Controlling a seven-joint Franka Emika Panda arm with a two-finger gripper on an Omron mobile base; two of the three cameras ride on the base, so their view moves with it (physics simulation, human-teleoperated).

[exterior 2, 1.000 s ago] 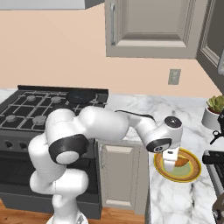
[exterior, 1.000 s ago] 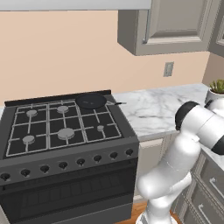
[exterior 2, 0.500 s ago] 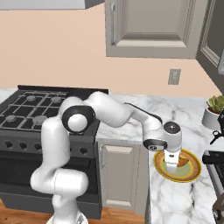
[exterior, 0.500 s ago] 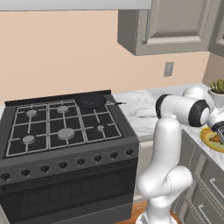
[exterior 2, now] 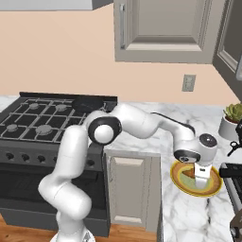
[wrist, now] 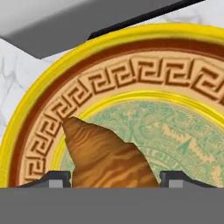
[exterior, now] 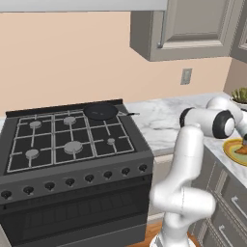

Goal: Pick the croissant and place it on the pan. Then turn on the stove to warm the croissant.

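Down at yellow plate (exterior 2: 182,182) on marble counter (exterior 2: 184,220), gripper (wrist: 115,178) is lowered over croissant (wrist: 105,157). Croissant seen between finger tips; contact hidden by frame edge, so grasp cannot be told. Pan (exterior: 101,111) sits on stove (exterior: 72,144), rear burner.

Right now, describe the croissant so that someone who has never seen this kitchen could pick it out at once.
Start at the white marble counter to the right of the dark grey gas stove; near its front edge sits a round yellow-rimmed patterned plate. On that plate, under the robot's hand, lies the small orange-brown striped croissant. It is the only food there, and it tapers to a point.
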